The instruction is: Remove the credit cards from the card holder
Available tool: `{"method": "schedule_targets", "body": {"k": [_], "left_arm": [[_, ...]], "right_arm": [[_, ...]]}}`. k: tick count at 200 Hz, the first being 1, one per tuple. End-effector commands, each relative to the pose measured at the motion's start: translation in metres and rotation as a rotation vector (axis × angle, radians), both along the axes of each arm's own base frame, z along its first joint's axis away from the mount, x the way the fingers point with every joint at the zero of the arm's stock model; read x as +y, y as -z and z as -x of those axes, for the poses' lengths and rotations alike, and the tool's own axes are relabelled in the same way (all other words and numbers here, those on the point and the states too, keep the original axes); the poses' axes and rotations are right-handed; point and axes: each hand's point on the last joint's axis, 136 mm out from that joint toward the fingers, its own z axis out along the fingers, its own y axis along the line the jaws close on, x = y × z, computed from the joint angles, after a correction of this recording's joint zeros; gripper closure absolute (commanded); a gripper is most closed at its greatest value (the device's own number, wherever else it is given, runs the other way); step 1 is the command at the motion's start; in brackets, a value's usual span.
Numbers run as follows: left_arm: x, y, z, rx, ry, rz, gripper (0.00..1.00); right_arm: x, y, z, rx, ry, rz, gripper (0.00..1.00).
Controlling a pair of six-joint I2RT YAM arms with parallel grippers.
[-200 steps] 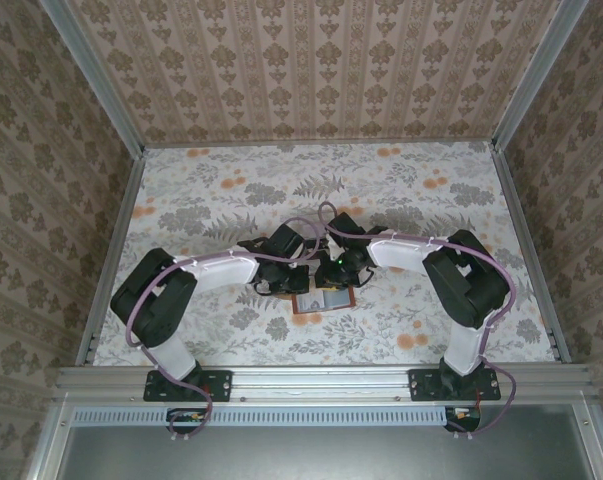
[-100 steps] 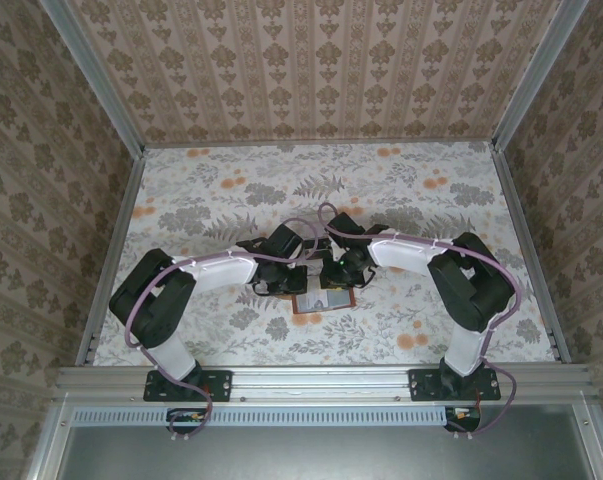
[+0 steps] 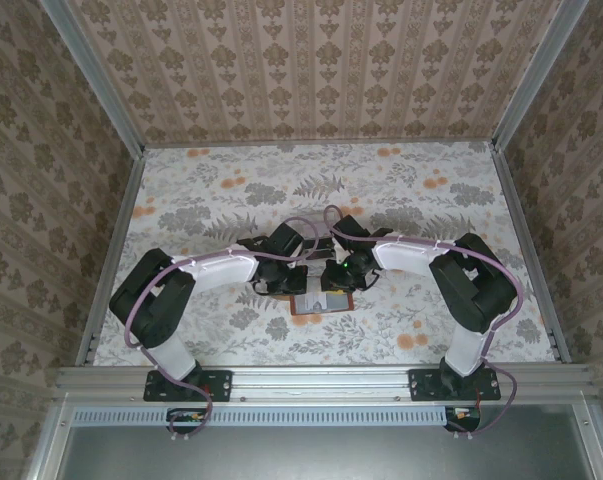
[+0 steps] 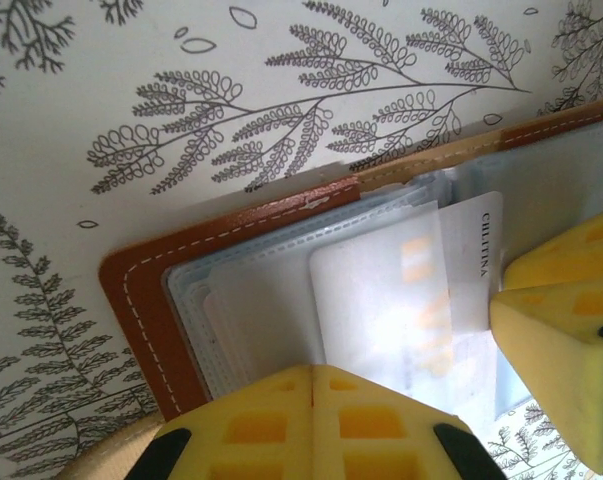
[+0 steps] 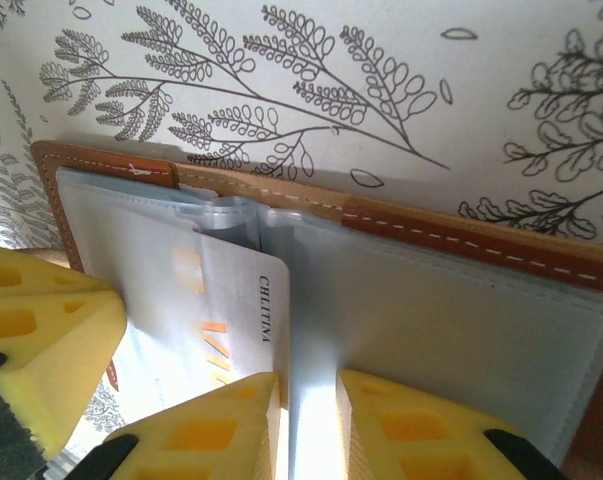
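White card (image 4: 421,290) carrying black word "CHLITINA", running sideways along its edge, right of frame, left wrist view. Same word showing on card (image 5: 243,330), lower left of centre, right wrist view. Orange marks beside it blurring under clear pocket (image 5: 151,250), unreadable.

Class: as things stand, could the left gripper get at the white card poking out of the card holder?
Probably yes. The white card juts from the card holder, its end uncovered, right at the left gripper. That gripper is shut, though, and would need opening first.

Credit card (image 4: 461,260) inside card holder (image 4: 131,300)
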Motion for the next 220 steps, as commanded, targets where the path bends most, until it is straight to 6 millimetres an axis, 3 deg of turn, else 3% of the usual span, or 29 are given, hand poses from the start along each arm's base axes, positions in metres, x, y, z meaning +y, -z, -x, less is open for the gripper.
{"method": "schedule_targets", "body": {"k": [1,42,120,175,220], "left_arm": [[-0.003,0.001,0.004,0.016,0.026,-0.010,0.95],[0.000,0.018,0.010,0.065,0.035,-0.040,0.96],[0.006,0.028,0.016,0.090,0.041,-0.078,0.98],[0.011,0.027,0.018,0.090,0.045,-0.102,0.98],[0.012,0.025,0.018,0.085,0.042,-0.102,0.98]], "right_arm": [[0.005,-0.003,0.003,0.025,0.016,-0.054,0.77],[0.010,-0.011,0.002,0.020,0.022,-0.106,0.77],[0.013,-0.021,0.002,0.019,0.046,-0.176,0.84],[-0.017,-0.014,0.002,0.000,0.045,-0.032,0.88],[-0.040,-0.019,0.002,-0.025,0.022,0.060,0.88]]}}
